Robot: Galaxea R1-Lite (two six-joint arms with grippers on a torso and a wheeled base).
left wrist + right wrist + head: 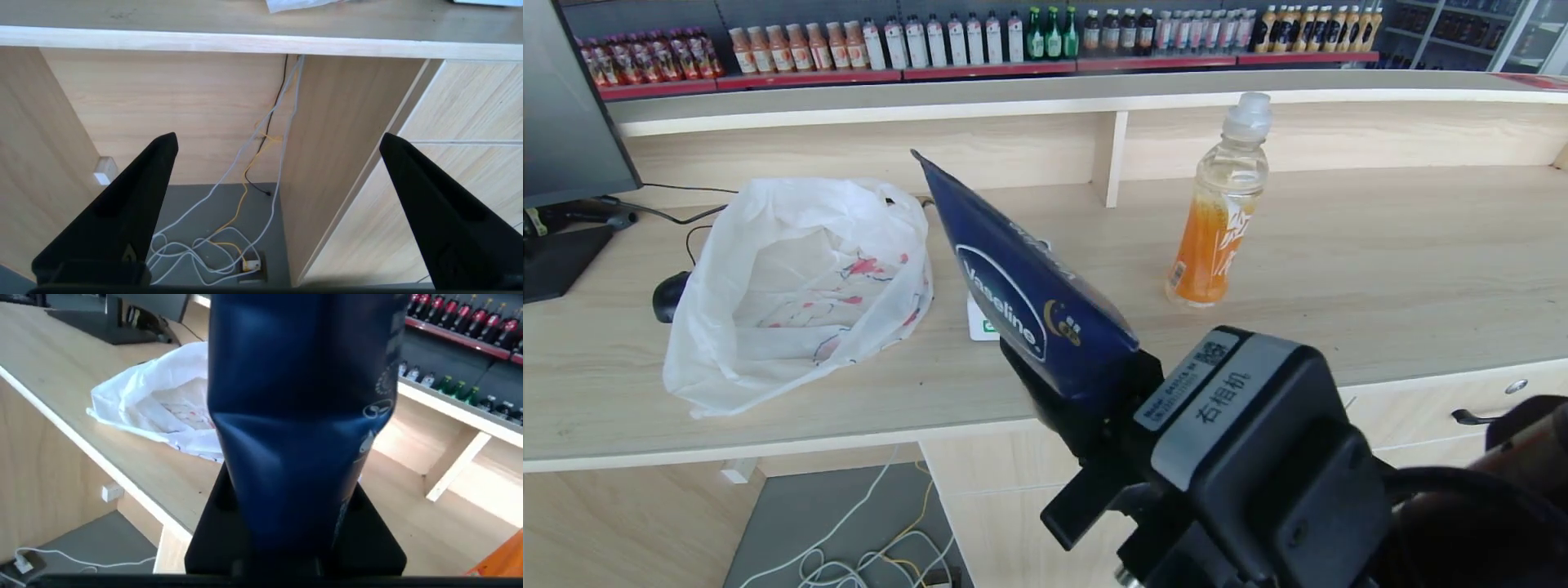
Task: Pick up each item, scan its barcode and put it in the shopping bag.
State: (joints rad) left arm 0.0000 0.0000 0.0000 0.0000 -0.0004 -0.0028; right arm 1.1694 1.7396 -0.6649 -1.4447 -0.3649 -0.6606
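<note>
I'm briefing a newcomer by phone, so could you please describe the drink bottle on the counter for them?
On the long wooden counter, look right of the white shopping bag and the blue tube in the right pincer. The bottle stands upright there, alone, with orange drink, an orange label and a clear cap.

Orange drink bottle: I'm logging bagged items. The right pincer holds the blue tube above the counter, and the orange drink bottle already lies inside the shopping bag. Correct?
No. The right pincer does hold the blue tube above the counter, but the orange drink bottle stands upright on the counter, apart from the shopping bag; the head view shows it.
</note>
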